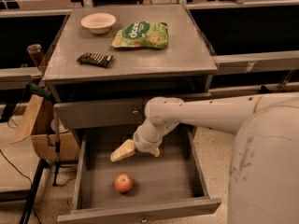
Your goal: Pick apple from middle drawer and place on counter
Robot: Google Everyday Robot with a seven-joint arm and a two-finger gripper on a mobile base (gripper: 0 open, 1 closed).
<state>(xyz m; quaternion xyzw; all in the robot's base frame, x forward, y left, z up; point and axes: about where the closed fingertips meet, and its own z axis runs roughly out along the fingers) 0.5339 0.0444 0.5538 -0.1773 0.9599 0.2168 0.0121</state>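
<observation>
The apple [124, 183], small and red-orange, lies on the floor of the pulled-out middle drawer [140, 212], near its front and left of centre. My gripper [134, 156] hangs inside the drawer above the back part of the floor, just above and slightly right of the apple, not touching it. Its cream fingers [122, 151] are spread apart and hold nothing. The grey counter [140, 59] tops the cabinet above the drawer. My white arm reaches in from the right.
On the counter are a white bowl [98, 22], a green snack bag [140, 35] and a dark chocolate bar [95, 59]. The top drawer [103, 114] is closed. A cardboard box [37, 129] and a stand are left of the cabinet.
</observation>
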